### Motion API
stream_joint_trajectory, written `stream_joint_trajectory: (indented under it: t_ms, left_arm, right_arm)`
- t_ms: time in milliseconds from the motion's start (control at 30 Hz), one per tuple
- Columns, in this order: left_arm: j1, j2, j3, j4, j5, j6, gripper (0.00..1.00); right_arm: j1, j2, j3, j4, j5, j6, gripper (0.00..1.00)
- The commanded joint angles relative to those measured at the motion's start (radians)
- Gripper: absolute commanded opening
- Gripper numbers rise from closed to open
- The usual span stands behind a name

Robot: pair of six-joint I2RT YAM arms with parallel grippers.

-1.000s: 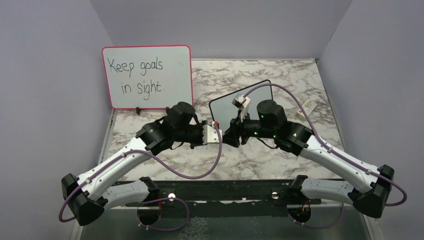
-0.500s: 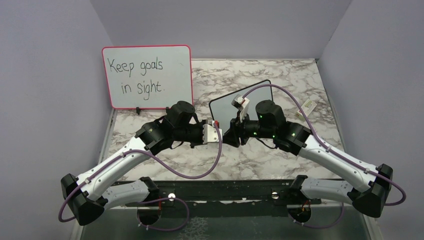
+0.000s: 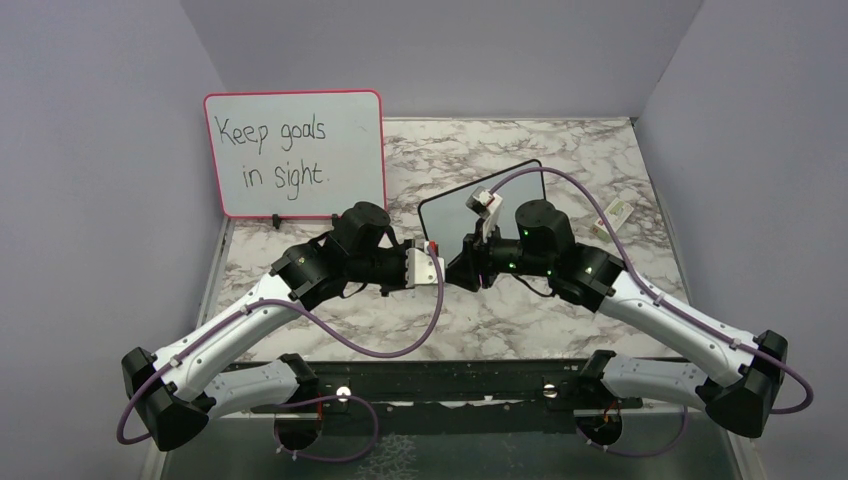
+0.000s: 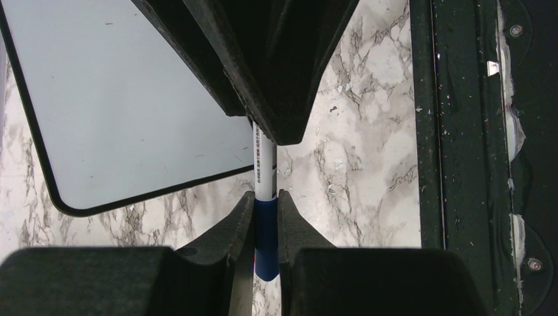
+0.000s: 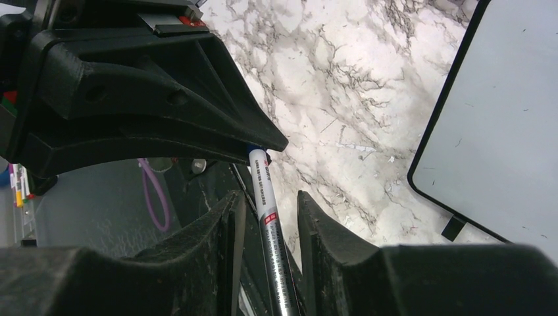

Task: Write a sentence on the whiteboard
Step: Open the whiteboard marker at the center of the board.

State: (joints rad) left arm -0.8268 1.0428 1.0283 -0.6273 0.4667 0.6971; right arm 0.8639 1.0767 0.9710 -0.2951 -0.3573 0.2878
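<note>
The left end effector (image 4: pixel 265 209) is clamped on the blue cap (image 4: pixel 266 240) of a white-barrelled marker pen (image 4: pixel 265 171). The right end effector (image 5: pixel 266 197) brackets the barrel with gaps showing on either side, not gripping. Pulling with so loose a hold would likely slip or drop the pen. The small black-framed whiteboard (image 3: pixel 447 212) lies on the marbled worktop (image 3: pixel 560 150) just beyond, blank and faintly scuffed.

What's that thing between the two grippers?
A marker: the left gripper pinches its blue end, and the white barrel reaches between the right gripper's jaws. Both wrist views show it.
</note>
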Motion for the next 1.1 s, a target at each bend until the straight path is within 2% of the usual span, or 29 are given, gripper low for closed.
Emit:
stream_joint_trajectory:
  t_ms: [0, 200, 533, 667, 800, 933, 1067]
  left_arm:
    - [-0.003, -0.005, 0.012, 0.012, 0.003, 0.004, 0.0]
    - [-0.003, -0.007, 0.018, 0.016, 0.001, 0.001, 0.0]
    - [-0.003, 0.005, 0.025, 0.021, 0.003, -0.006, 0.0]
    - [-0.003, -0.001, 0.023, 0.023, 0.006, -0.008, 0.0]
    - [-0.004, -0.007, 0.012, 0.024, 0.0, -0.008, 0.0]
    - [-0.004, -0.023, -0.01, 0.037, -0.01, -0.006, 0.0]
    - [-0.003, -0.054, -0.041, 0.055, -0.035, -0.001, 0.11]
  right_arm:
    - [-0.005, -0.02, -0.012, 0.038, -0.026, 0.011, 0.37]
    - [-0.007, -0.019, -0.016, 0.04, -0.038, 0.013, 0.3]
    - [-0.008, -0.025, -0.017, 0.032, -0.047, 0.012, 0.28]
    - [-0.008, -0.029, -0.016, 0.03, -0.049, 0.01, 0.17]
    - [-0.007, -0.035, -0.02, 0.028, -0.056, 0.008, 0.02]
    - [-0.008, -0.049, -0.017, 0.021, -0.062, 0.008, 0.01]
    - [-0.008, -0.064, -0.013, 0.001, -0.057, 0.001, 0.01]
